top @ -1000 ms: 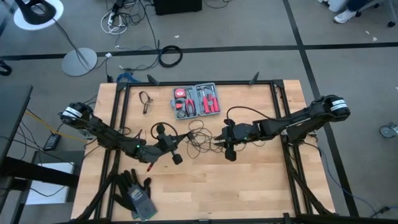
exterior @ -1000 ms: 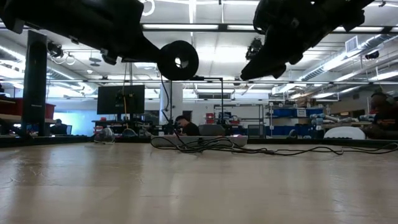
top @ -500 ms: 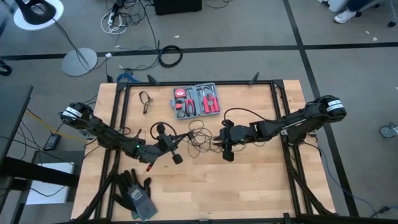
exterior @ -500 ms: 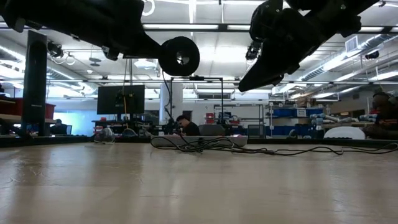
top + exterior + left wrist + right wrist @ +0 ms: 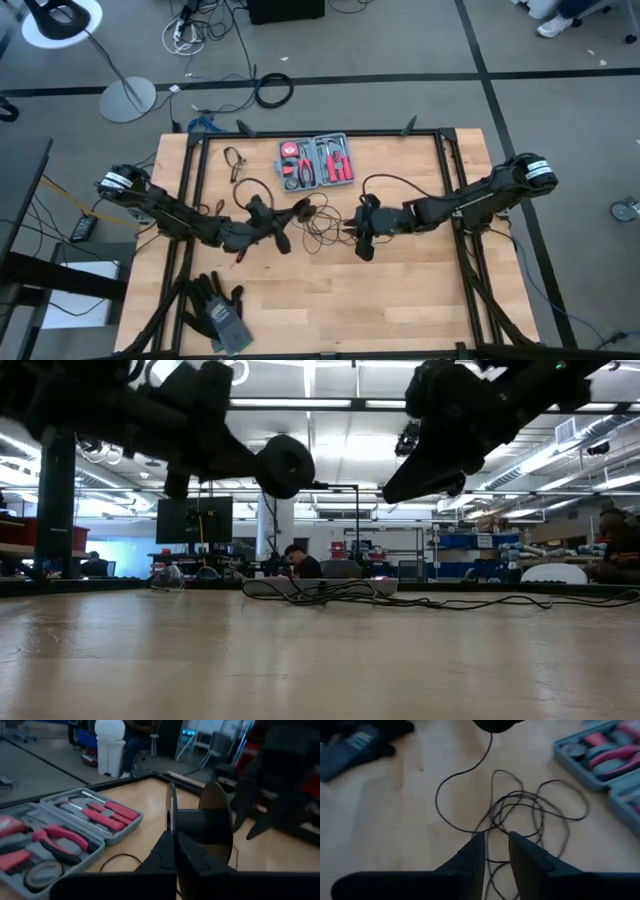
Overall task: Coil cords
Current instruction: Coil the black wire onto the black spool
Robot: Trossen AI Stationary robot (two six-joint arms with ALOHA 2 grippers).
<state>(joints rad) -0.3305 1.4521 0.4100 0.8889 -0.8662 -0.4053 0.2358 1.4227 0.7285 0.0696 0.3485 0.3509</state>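
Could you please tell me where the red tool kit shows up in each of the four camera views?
High view: red tool kit at the table's far middle.
Low view: not identifiable.
Left wrist view: open, lower left.
Right wrist view: cut off at the upper right corner.
Shared landmark: the loose black wire beside it.

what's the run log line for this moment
left hand: shut on disc, raised | right hand: open above wire | wire: loose on table

The left gripper (image 5: pixel 283 236) has turned its black spool (image 5: pixel 300 209) and moved it slightly farther out, toward the tool kit (image 5: pixel 316 162). The right gripper (image 5: pixel 363 243) has narrowed its fingers.
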